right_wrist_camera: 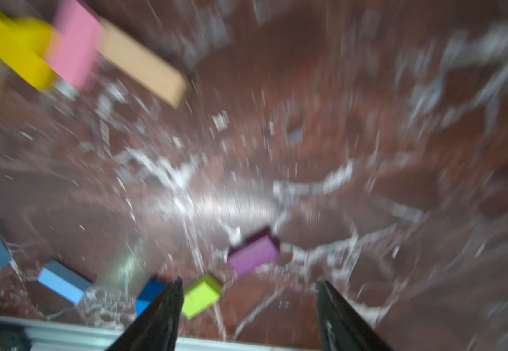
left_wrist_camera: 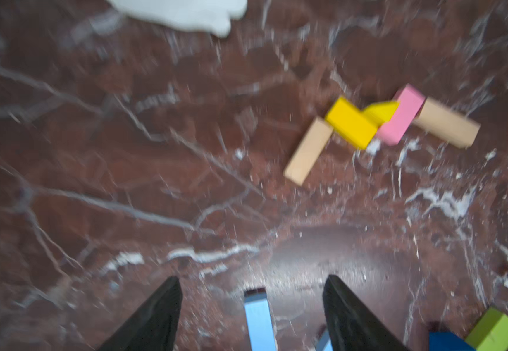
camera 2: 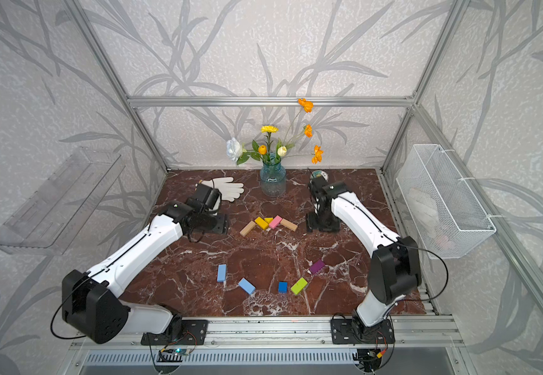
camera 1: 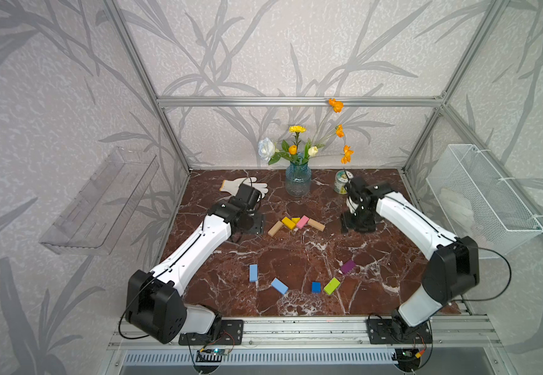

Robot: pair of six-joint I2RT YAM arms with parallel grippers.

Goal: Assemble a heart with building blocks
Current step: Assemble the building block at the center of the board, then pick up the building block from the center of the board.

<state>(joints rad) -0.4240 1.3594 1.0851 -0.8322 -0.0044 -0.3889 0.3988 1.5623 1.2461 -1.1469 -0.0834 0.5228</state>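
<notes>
Both top views showed five loose building blocks (camera 1: 279,285) at the table's (camera 1: 296,250) six o'clock. Farther, the half-built heart (camera 1: 296,222) lay central. At its nine o'clock the left gripper (left_wrist_camera: 252,278), at three the right gripper (right_wrist_camera: 249,280), hung spread and empty. A white glove (camera 1: 257,187) lay at eleven.

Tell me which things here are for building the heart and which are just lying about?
Job: tan bricks, yellow brick, yellow wedge, pink brick, light blue bricks, dark blue brick, lime brick, purple brick.
Just lying about: white glove, flower vase, can, wire basket.
</notes>
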